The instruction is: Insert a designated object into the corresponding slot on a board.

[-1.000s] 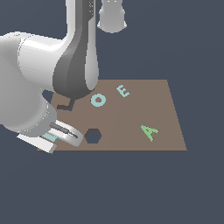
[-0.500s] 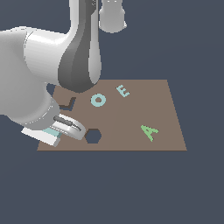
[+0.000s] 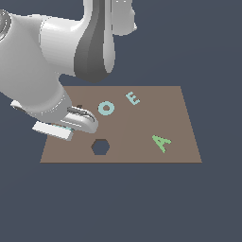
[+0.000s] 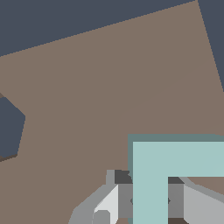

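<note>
Dark blue-grey void all round; board (image 3: 142,127) lies flat, brown. We see arm low over board's corner at exterior view's left, near hexagonal hole (image 3: 100,147). End effector (image 4: 150,200) pinches L block (image 4: 175,162) by one leg, fingers (image 4: 124,199) either side, so L stays flat, clear of board. Slot mostly hidden under arm. O (image 3: 106,108), E (image 3: 133,98), A (image 3: 161,142) sit seated. We judge L carried toward slot, not yet inserted.
</note>
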You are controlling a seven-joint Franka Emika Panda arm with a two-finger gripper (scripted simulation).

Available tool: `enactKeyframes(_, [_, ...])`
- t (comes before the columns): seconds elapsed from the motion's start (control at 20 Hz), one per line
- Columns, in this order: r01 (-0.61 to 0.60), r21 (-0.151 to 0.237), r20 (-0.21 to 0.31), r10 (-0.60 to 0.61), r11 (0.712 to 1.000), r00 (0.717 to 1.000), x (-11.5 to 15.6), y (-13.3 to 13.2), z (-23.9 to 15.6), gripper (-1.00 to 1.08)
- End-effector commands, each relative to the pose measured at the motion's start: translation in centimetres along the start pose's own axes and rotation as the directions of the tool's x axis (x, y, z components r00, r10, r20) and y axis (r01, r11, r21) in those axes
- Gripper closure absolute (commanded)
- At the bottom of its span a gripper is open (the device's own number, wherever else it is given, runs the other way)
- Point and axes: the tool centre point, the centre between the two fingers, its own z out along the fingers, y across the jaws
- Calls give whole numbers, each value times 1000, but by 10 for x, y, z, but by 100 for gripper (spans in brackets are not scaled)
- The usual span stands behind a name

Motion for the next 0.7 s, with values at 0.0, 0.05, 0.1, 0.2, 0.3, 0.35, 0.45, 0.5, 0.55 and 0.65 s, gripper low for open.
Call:
enactKeyframes(0.0, [27, 0, -1, -27, 1000, 1000, -13, 2, -1, 108])
enactKeyframes(0.05, [37, 0, -1, -37, 999, 999, -18, 2, -1, 108])
enactKeyframes(0.1, [47, 0, -1, -47, 999, 999, -23, 3, -2, 108])
enactKeyframes(0.2, [65, 0, -1, -65, 998, 998, -32, 4, -2, 108])
enactKeyframes(0.3, [81, 0, -1, -81, 997, 997, -40, 6, -3, 108])
enactKeyframes(0.35, [88, 0, -1, -88, 996, 996, -43, 6, -3, 108])
enactKeyframes(0.45, [101, 0, -1, -101, 995, 995, -50, 8, -3, 108])
enactKeyframes(0.5, [106, 0, -1, -106, 994, 994, -52, 9, -3, 108])
enactKeyframes(0.55, [111, 0, -1, -111, 994, 994, -55, 9, -4, 108])
enactKeyframes(0.65, [119, 0, -1, -119, 993, 993, -58, 10, -4, 108])
